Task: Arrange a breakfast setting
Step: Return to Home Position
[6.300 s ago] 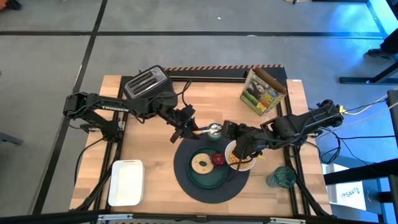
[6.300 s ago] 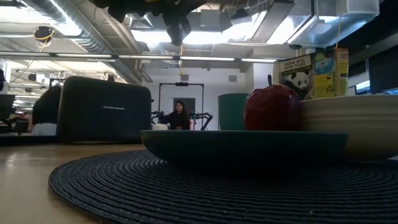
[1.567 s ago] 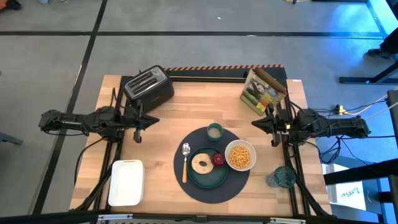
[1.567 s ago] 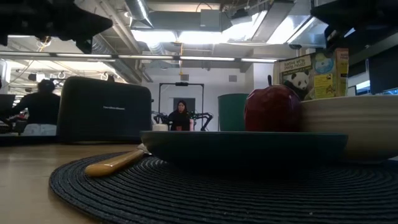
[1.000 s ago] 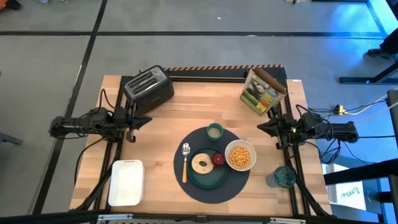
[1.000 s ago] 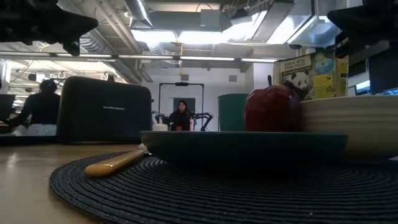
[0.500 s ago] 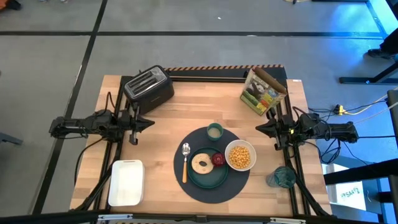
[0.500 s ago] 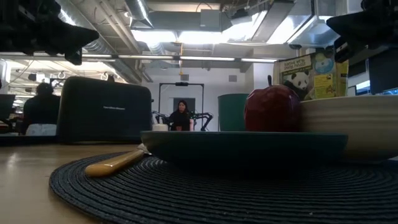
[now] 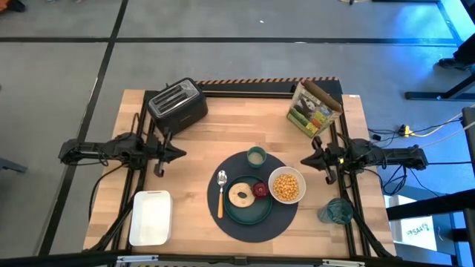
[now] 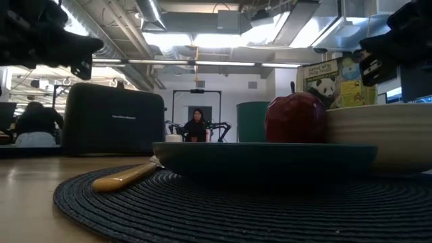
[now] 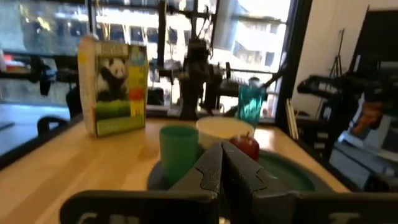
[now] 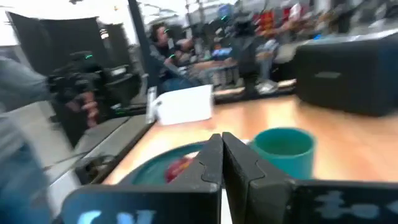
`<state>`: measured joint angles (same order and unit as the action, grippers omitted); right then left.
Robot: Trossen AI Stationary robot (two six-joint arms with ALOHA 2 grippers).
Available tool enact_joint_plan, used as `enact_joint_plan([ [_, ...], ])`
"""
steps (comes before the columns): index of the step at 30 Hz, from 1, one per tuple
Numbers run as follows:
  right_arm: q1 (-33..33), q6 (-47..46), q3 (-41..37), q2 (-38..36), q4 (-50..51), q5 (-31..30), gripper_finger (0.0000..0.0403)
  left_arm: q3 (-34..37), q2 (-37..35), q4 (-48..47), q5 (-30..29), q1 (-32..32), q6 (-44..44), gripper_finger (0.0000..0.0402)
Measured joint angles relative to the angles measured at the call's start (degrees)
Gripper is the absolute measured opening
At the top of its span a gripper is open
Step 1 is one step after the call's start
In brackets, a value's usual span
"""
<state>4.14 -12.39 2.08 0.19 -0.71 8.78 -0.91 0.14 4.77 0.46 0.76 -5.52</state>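
A dark round mat (image 9: 252,216) lies at the table's near middle. On it stand a teal plate (image 9: 249,209) with a bagel (image 9: 240,195) and a red fruit (image 9: 260,189), a white bowl (image 9: 286,186) of yellow cereal, a small green cup (image 9: 256,156) and an orange-handled spoon (image 9: 220,194). My left gripper (image 9: 181,154) is shut and empty at the left edge, its fingers pointing at the mat. My right gripper (image 9: 305,160) is shut and empty at the right edge. The cup shows in the left wrist view (image 11: 178,147) and the right wrist view (image 12: 283,148).
A black toaster (image 9: 177,103) stands at the far left and a panda cereal box (image 9: 314,108) at the far right. A white rectangular tray (image 9: 151,216) lies at the near left. A teal glass (image 9: 335,211) stands at the near right edge.
Both arms have drawn back from the table's middle: the left gripper toward the left, the right gripper toward the right. The spoon, which my left gripper held, has been put down on the mat.
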Motion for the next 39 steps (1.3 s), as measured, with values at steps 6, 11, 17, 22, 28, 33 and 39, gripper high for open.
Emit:
enact_joint_plan([
  [6, 0.0, 2.4, -1.6, 0.1, -3.8, -4.2, 0.0, 0.5, 0.0, -3.8, -2.9, 0.0, 0.1, 0.0002],
  [11, 0.0, 3.7, -1.6, 0.0, -5.1, -3.8, 0.0, 0.5, 0.0, -3.9, -2.6, 0.0, 0.1, 0.0002],
  [17, 0.0, 4.0, -1.6, 0.0, -5.6, -1.4, 0.0, 0.4, 0.0, -3.6, 3.7, 0.1, -1.4, 0.0002],
  [22, 0.0, 4.1, -1.6, 0.0, -5.9, -0.2, 0.0, 0.4, 0.0, -3.5, 3.5, 0.1, -1.4, 0.0002],
  [28, 0.0, -2.4, -1.6, 0.0, -5.5, -0.7, 0.0, 0.4, 0.0, -3.5, 3.5, 0.1, -7.1, 0.0002],
  [33, 0.0, -2.6, -1.6, 0.0, -5.1, 0.1, 0.0001, 0.4, 0.0, -3.4, 3.5, 0.1, -7.8, 0.0002],
  [39, 0.0, -2.7, -1.7, 0.0, -5.1, 0.3, 0.0001, 0.5, 0.0, -3.4, 3.5, 0.1, -7.8, 0.0002],
])
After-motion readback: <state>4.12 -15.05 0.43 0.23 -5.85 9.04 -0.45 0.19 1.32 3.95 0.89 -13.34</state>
